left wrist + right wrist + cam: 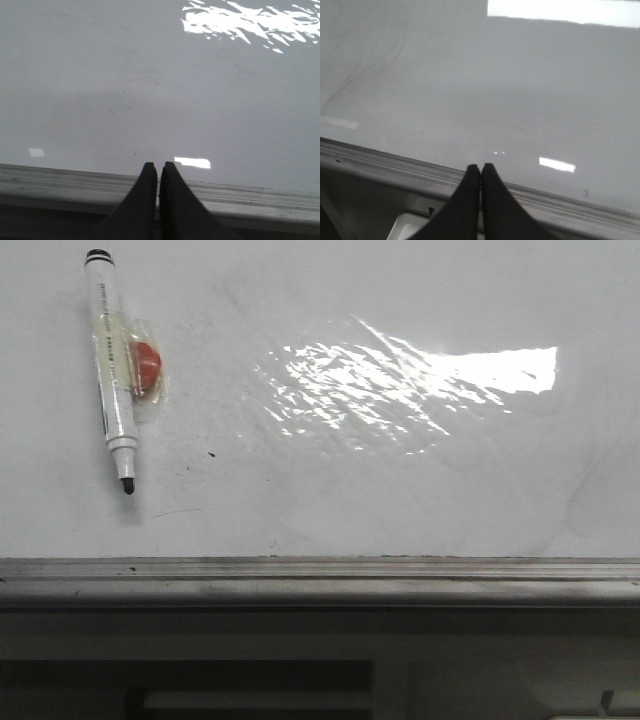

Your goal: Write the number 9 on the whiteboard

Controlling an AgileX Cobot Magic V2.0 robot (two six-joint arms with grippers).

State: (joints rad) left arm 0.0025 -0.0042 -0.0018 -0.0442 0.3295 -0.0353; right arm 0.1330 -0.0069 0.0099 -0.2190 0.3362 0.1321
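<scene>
The whiteboard (400,480) fills the front view, glossy white with bright glare and a scuffed grey edge rail (320,575) along its near side. A white marker (112,370) with a black tip lies uncapped at the board's far left, with an orange piece taped to its barrel. No number 9 shows on the board, only tiny dark specks and a faint scratch. My left gripper (158,166) is shut and empty above the rail, with the board (150,90) beyond it. My right gripper (480,167) is shut and empty above the rail, with the board (495,90) beyond it. Neither gripper shows in the front view.
A dark gap and pale base parts lie below the rail in the front view (250,680). Faint curved smudges mark the board in the right wrist view (360,75). A white moulded part (410,227) sits under the rail.
</scene>
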